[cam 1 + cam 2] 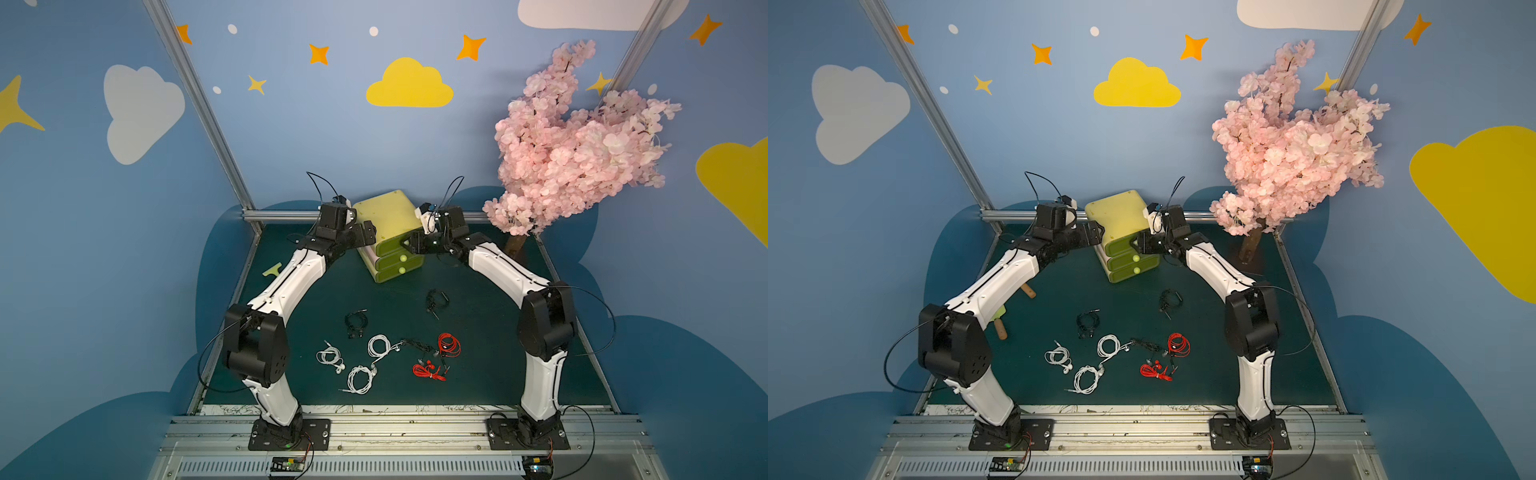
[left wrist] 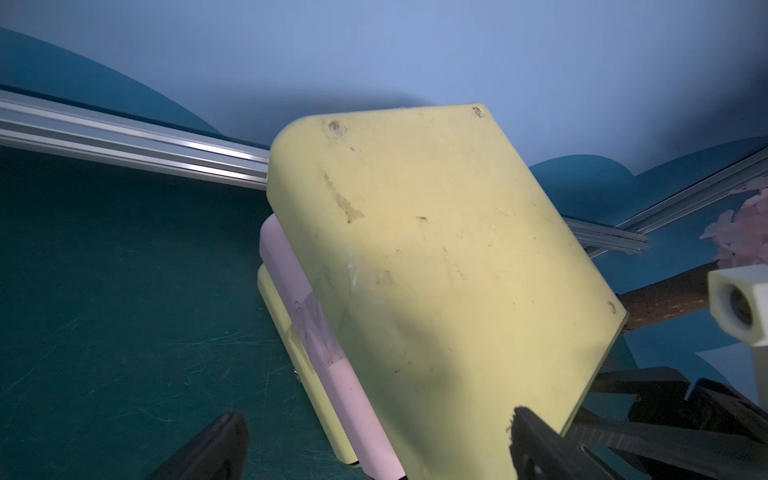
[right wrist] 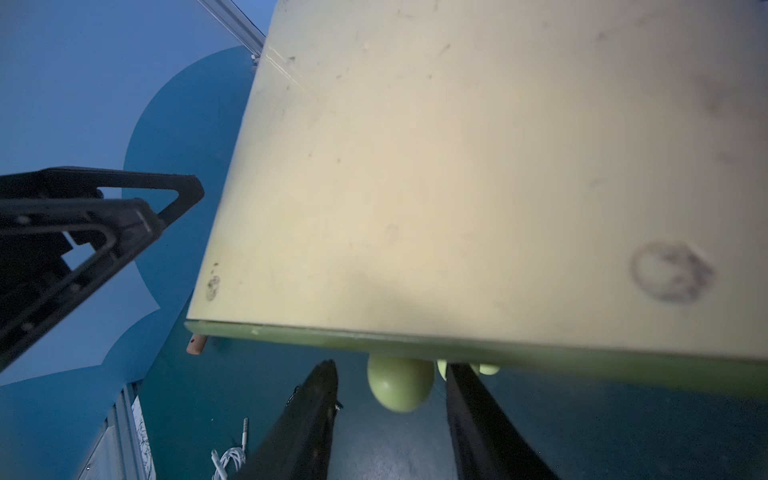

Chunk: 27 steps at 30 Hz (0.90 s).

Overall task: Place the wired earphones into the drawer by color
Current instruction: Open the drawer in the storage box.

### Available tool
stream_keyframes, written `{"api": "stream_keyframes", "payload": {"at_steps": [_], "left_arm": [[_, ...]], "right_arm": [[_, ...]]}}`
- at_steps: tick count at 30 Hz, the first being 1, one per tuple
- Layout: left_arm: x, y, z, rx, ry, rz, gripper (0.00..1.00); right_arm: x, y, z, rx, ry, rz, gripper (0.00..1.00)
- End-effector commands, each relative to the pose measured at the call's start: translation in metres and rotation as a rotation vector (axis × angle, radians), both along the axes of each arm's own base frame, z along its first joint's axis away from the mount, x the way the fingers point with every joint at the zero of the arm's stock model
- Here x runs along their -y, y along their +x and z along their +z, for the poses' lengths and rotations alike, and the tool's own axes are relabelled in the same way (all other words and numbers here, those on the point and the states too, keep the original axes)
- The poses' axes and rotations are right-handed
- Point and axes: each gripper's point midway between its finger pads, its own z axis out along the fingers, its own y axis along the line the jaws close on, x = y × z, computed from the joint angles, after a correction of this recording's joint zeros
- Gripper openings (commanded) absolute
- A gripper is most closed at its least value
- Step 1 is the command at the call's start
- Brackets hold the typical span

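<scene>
Right gripper (image 3: pixel 390 368) is shown part-spread astride the knob (image 3: pixel 399 386) of the top drawer (image 1: pixel 387 248), not yet touching it, while the left gripper (image 2: pixel 376 419) is held wide open at the cabinet (image 1: pixel 386 212) and the earphones (image 1: pixel 428 371) are seen lying on the mat (image 1: pixel 482 324), some nearly touching, toward the arm bases.

— Where could a pincer have passed?
— Over bare patches of the dark green bench (image 1: pixel 486 324) between each arm and the coiled black, white and red earphone bundles (image 1: pixel 430 371), and along the thin strip before the yellow-green plastic three-drawer cabinet (image 1: pixel 388 216).
— What stood in the way?
— The pink blossom tree (image 1: pixel 573 145) filled the far right corner. The left pincer (image 1: pixel 368 232) crowded the cabinet's side; the right pincer (image 3: pixel 390 370) straddled its round green knob (image 3: pixel 400 386), slim gaps either side.
</scene>
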Motion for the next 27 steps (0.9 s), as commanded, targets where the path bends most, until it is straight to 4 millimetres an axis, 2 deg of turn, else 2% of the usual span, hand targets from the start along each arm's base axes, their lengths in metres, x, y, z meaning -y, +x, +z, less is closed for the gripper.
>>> {"api": "stream_keyframes", "payload": {"at_steps": [1, 8, 17, 27], "left_arm": [[0.001, 0.005, 0.005, 0.001, -0.004, -0.008, 1.00], [0.003, 0.008, -0.006, -0.025, 0.001, -0.014, 1.00], [0.005, 0.011, -0.018, -0.057, 0.006, -0.019, 1.00], [0.003, 0.009, -0.022, -0.071, 0.008, -0.012, 1.00]], "right_arm": [[-0.002, 0.004, 0.000, -0.015, 0.009, 0.001, 0.43], [-0.002, 0.007, 0.002, -0.025, 0.021, -0.005, 0.38], [0.000, 0.006, 0.000, -0.047, 0.033, -0.007, 0.25], [0.007, -0.001, 0.000, -0.064, 0.020, -0.019, 0.22]]}}
